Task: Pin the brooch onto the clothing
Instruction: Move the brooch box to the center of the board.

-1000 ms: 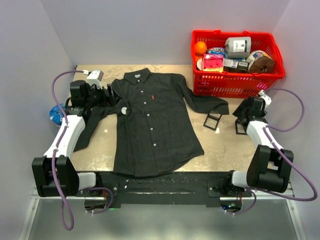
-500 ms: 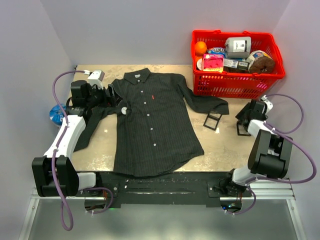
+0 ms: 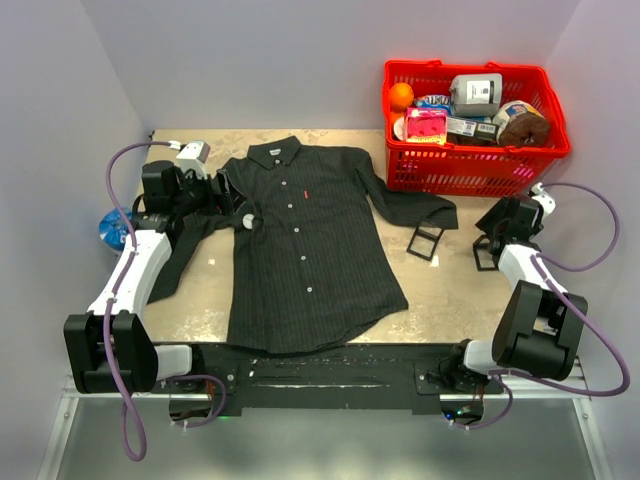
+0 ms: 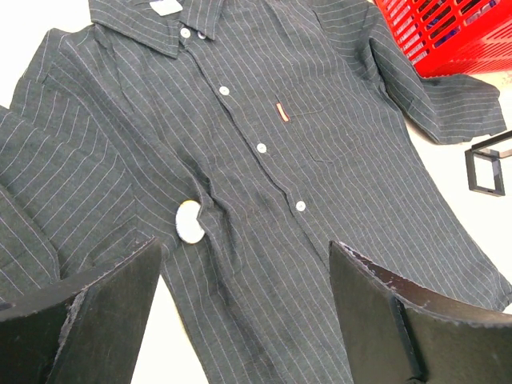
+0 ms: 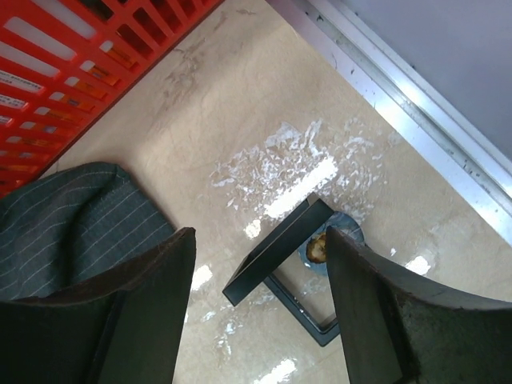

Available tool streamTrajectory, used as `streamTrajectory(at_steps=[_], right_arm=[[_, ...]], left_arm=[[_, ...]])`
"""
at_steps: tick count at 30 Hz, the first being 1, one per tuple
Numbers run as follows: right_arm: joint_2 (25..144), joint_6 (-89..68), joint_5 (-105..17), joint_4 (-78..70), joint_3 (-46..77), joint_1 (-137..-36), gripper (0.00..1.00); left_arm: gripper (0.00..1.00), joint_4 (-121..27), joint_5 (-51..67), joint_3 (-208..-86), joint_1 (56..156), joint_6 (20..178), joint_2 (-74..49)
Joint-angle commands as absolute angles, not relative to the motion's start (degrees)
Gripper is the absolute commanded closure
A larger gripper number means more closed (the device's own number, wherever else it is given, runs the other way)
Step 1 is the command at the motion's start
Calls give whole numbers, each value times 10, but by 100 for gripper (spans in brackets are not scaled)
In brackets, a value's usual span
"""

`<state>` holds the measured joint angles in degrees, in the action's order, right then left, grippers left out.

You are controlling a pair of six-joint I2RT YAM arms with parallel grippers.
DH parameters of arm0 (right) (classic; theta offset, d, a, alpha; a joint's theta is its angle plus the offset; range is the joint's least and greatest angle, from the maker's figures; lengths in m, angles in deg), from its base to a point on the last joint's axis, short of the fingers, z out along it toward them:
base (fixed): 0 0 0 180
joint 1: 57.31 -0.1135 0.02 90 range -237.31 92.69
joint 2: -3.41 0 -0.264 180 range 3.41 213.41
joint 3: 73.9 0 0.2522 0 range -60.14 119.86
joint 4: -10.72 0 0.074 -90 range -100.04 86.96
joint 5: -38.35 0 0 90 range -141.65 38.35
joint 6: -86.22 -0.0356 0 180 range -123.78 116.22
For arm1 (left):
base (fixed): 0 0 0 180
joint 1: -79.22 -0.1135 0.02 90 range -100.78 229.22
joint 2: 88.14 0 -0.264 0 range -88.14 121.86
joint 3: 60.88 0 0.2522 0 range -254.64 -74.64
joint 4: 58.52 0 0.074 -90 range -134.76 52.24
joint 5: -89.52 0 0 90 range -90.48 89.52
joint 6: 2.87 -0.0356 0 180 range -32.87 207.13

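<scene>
The dark pinstriped shirt (image 3: 300,250) lies flat, front up, in the middle of the table. A small white round brooch (image 3: 247,221) sits on its chest, left of the button row; in the left wrist view the brooch (image 4: 190,221) rests on a crease of the shirt (image 4: 320,160). I cannot tell whether it is pinned. My left gripper (image 3: 228,203) hovers just beside the brooch, open and empty (image 4: 240,280). My right gripper (image 3: 487,245) is open and empty (image 5: 260,296) over a small black frame stand (image 5: 276,256), far right of the shirt.
A red basket (image 3: 470,165) full of goods stands at the back right. A second black frame stand (image 3: 428,242) lies by the shirt's right cuff (image 5: 72,224). A small blue round piece (image 5: 320,248) sits behind the stand. A blue object (image 3: 110,228) lies at the left edge.
My right gripper has swung a little to the right and back, near the black stand. The left arm, the shirt and the brooch have not moved.
</scene>
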<state>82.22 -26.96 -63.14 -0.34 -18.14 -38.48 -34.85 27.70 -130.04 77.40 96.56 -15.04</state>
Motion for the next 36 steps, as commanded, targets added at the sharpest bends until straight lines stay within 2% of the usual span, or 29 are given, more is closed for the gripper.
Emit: streamTrajectory(at_steps=[1,7,18,23,36], right_arm=[[816,-324,-649,-20,-173,-382,32],[834,-359,-627,3,-184,-382,34],[863,-410,-604,31,-192,-382,48],[863,-425,-601,42,-200,-382,59],[884,-497,-568,99,-210,-383,71]], left_arm=[[12,-363,287,-1313,776,964,-164],[11,-363,283,-1312,777,964,-171],[11,-361,276,-1314,779,960,-176],[11,-362,277,-1313,778,960,-175],[11,-363,278,-1312,778,959,-175]])
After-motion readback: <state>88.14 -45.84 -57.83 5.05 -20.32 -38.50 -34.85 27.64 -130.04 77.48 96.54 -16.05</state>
